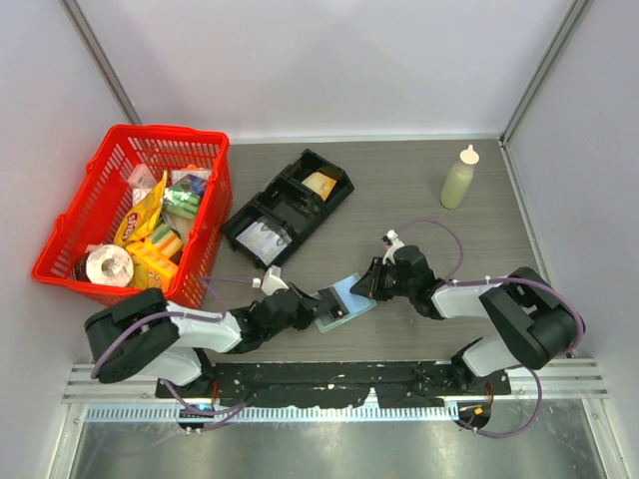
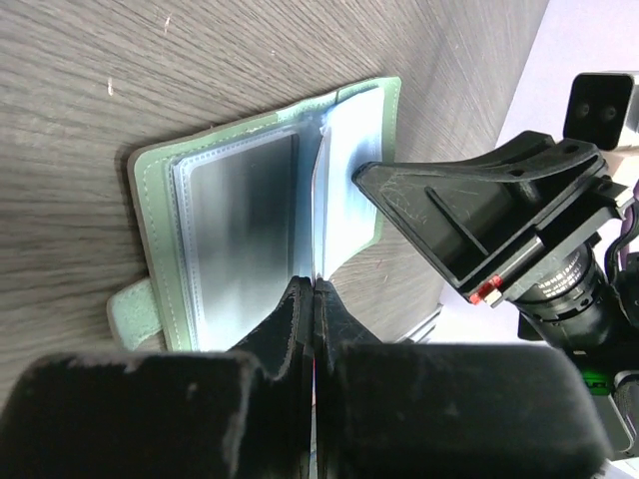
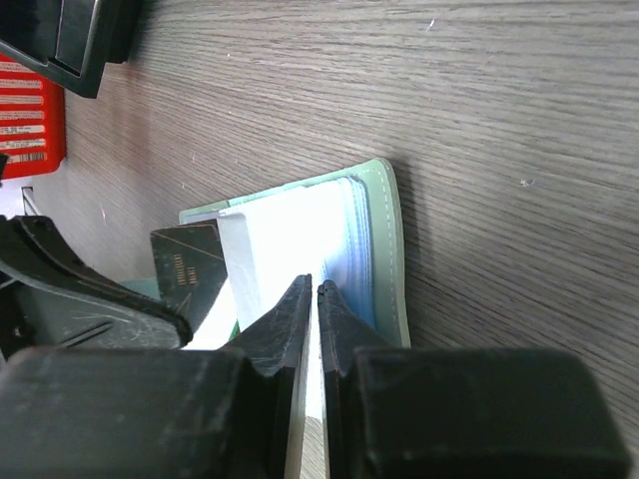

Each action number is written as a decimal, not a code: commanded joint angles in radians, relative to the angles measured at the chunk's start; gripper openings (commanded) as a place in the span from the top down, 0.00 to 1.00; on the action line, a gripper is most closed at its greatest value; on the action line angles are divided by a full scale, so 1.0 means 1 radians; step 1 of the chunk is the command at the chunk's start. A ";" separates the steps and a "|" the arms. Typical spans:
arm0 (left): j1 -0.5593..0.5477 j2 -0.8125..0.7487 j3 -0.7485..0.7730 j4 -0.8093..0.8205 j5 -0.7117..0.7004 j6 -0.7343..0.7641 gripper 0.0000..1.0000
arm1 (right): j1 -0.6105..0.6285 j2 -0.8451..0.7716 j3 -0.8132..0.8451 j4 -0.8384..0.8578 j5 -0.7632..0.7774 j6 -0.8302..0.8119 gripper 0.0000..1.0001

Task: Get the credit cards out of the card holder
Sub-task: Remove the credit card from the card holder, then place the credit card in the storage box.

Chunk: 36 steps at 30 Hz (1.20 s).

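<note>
The task is only getting under way: the card holder is lying open and face up on the table between the two arms, and no card is lying free anywhere beside it, so every card is, by my reading, yet to come out. The left gripper is pinching, fingers closed with no gap showing, on a thin leaf standing on edge at the fold of the holder; whether that leaf is a clear sleeve or a card edge I cannot tell. The right gripper is reaching in from the opposite side, its fingers closed to a sliver on a pale sheet, part of the stack of pale leaves; whether that sheet is a sleeve leaf or a card I cannot tell either. In the overhead view the opened holder is running its long axis diagonally, from near-left to far-right, along the line joining the two grippers. Its closing tab is pointing toward the left arm, and the card end is facing the right gripper.
</note>
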 commanded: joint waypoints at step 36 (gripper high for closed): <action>-0.001 -0.450 0.568 -0.841 0.469 1.393 1.00 | -0.008 -0.799 0.093 -0.239 -0.446 -0.304 0.30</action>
